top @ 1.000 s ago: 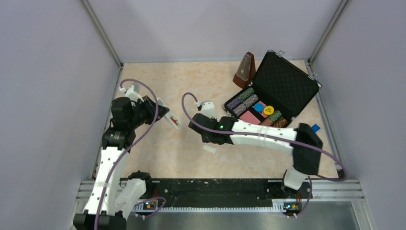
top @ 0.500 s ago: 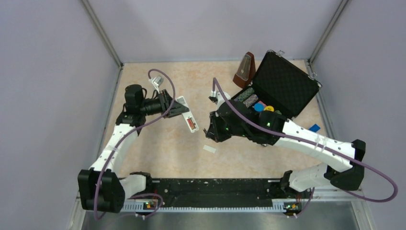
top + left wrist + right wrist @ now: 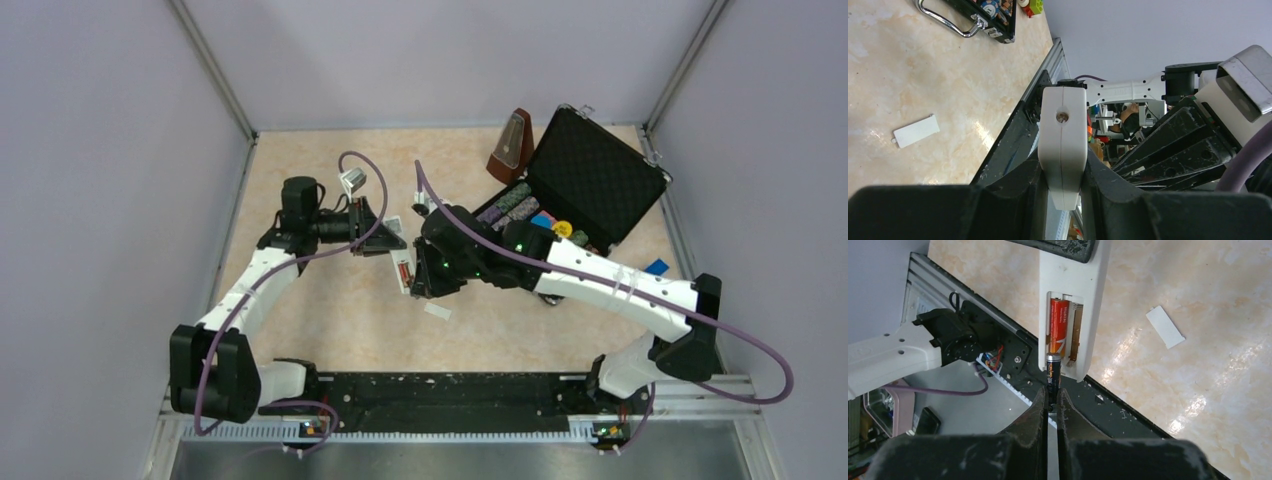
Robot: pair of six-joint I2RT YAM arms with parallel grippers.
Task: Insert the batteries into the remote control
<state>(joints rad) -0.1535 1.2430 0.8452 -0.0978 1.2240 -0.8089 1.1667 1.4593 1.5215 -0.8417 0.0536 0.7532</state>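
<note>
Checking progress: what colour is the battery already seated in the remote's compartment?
Orange-red; the battery shows best in the right wrist view.

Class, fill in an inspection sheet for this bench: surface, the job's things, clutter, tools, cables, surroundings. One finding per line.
Surface: beige marbled table; no spills seen.
Job's things: remote held off the table, back compartment open; red battery seated in one slot; black battery at the compartment's end, not yet in; white cover lying flat on the table.
Clutter: open black case of chips; brown metronome beside it.
Tools: left tool shut on the remote; right tool shut on the black battery.
Cables: purple cables loop over both arms; no snag seen.
Surroundings: lilac walls on three sides; metal rail at the near edge.
</note>
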